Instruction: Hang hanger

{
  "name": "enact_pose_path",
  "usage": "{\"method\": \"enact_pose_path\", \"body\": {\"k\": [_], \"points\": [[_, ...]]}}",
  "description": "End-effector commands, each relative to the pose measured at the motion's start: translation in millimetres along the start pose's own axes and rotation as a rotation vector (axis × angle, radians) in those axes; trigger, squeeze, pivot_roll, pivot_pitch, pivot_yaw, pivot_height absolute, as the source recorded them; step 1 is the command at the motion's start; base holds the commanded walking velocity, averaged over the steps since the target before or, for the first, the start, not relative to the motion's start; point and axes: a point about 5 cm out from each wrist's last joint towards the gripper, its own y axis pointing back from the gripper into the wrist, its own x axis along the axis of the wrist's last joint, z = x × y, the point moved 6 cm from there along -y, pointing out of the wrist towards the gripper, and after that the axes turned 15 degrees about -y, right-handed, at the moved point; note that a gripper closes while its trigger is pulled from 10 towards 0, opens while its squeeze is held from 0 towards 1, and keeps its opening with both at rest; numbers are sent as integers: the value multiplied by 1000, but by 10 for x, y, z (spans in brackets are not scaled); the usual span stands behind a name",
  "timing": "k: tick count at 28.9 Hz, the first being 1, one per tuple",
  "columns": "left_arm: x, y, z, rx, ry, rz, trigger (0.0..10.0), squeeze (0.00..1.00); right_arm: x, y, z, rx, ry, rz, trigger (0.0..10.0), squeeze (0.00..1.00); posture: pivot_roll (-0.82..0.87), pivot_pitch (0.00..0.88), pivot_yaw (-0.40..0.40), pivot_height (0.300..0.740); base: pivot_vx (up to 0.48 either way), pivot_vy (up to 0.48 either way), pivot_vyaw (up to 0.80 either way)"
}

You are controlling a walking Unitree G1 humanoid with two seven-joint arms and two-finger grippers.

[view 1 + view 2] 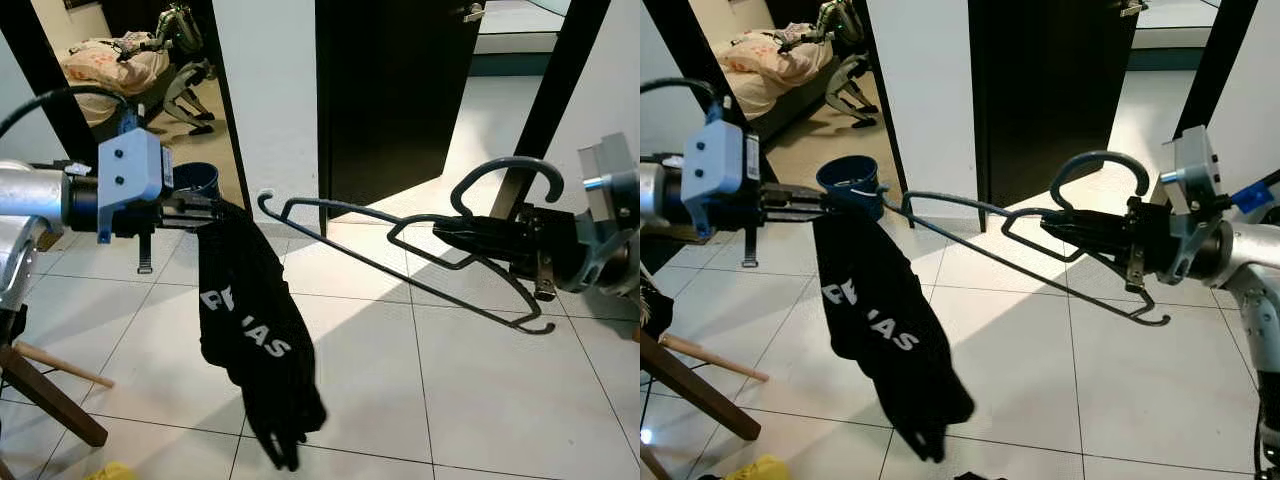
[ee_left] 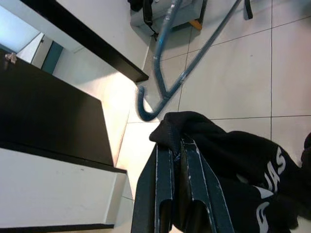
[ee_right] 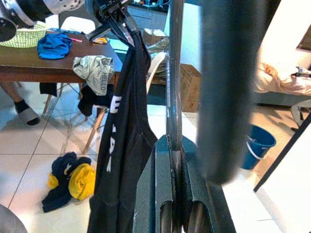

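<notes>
above the tiled floor (image 1: 480, 400) my right gripper (image 1: 462, 240) clamps the blue hanger (image 1: 400, 232) below its hook, holding it level, while my left gripper (image 1: 205, 208) pinches the black shirt (image 1: 255, 330) beside the hanger's tip, presumably for threading it on.

Smooth blue-grey plastic hanger (image 1: 400, 240), soft black cloth garment (image 1: 255, 330), glossy floor tiles (image 1: 480, 390)

We have bright daylight spilling through the far doorway onto the white floor tiles (image 1: 400, 340), laying a glaring warm patch with long dark diagonal shadows across it. The head views are sharp, corners slightly bowed. In the right wrist view, the hanger (image 3: 228, 87) sits thick and badly out of focus up close, while the room behind stays crisp and evenly lit.
</notes>
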Motion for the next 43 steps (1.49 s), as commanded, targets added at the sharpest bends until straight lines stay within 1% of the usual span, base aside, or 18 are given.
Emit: {"method": "enact_pose_path", "body": {"k": [1,6,8,9,10,11,14,17,19,20,22,24,25,26,35,37,39,43], "points": [[29,101,-110,10,-51,-29,10000,0,40,13,-6,9,31,-17,10000,0,-48,0,69,740,0,0,0],[49,110,-178,15,-92,-38,10000,0,53,39,7,8,33,-21,10000,0,-48,0,69,740,0,0,0],[46,113,-286,42,-188,-77,10000,0,64,38,-14,25,31,-25,10000,0,-48,0,69,740,0,0,0],[46,113,-286,42,-188,-77,10000,0,64,38,-14,25,31,-25,10000,0,-48,0,69,740,0,0,0],[40,114,-355,61,-244,-101,10000,0,77,39,-24,33,30,-24,10000,0,-48,0,69,740,0,0,0],[40,114,-355,61,-244,-101,10000,0,77,39,-24,33,30,-24,10000,0,-48,0,69,740,0,0,0],[138,120,-546,132,-453,-122,10000,0,99,41,-23,40,32,-25,10000,0,-47,0,68,740,0,0,0],[206,110,-581,148,-498,-90,10000,0,99,43,-18,43,31,-26,10000,0,-46,0,67,740,0,0,0],[206,110,-581,148,-498,-90,10000,0,99,43,-18,43,31,-26,10000,0,-46,0,67,740,0,0,0],[266,110,-598,158,-447,-38,10000,0,100,44,-18,46,30,-25,10000,0,-46,0,67,740,0,0,0],[266,110,-598,158,-447,-38,10000,0,100,44,-18,46,30,-25,10000,0,-46,0,67,740,0,0,0],[367,159,-633,164,-307,75,10000,0,112,48,-19,56,27,-24,10000,0,-46,0,67,740,0,0,0],[367,159,-633,164,-307,75,10000,0,112,48,-19,56,27,-24,10000,0,-46,0,67,740,0,0,0],[370,176,-631,156,-273,94,10000,0,122,52,-19,60,27,-24,10000,0,-56,0,73,740,0,0,0],[297,149,-607,135,-282,91,10000,0,143,43,-42,85,27,-26,10000,0,-63,0,75,740,0,0,0],[305,116,-580,117,-289,100,10000,0,171,24,-76,115,9,0,10000,0,-63,0,75,740,0,0,0],[339,34,-501,67,-294,129,10000,0,202,-11,-137,192,-53,52,10000,0,-70,0,78,740,0,0,0],[359,-36,-414,10,-307,145,10000,0,178,-40,-150,236,-84,54,10000,0,-70,0,79,740,0,0,0]]}}
